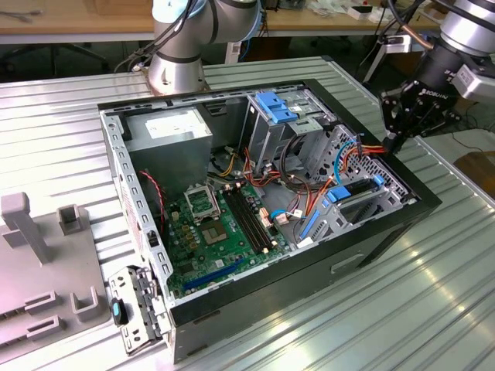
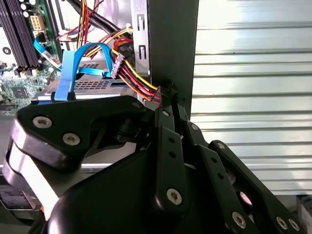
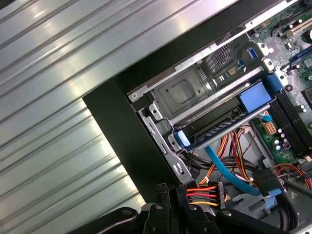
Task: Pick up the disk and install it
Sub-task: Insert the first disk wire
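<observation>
Jaws are sitting pinched narrow; gripper (image 1: 395, 141), at frame right, is gripping coloured wires (image 3: 202, 195) at the case (image 3: 124, 129) rim. Disk (image 3: 222, 127) is lying in its bay, installation appearing largely done.

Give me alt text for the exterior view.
The robot arm's black claw hangs at the corner of an open computer case at the exterior view's right, holding coloured cables. Beside it the blue-framed disk lies in the drive cage. The case rests on a ribbed metal table.

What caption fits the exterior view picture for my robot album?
The gripper hangs at the edge of the open computer case, holding the coloured wires.
</observation>
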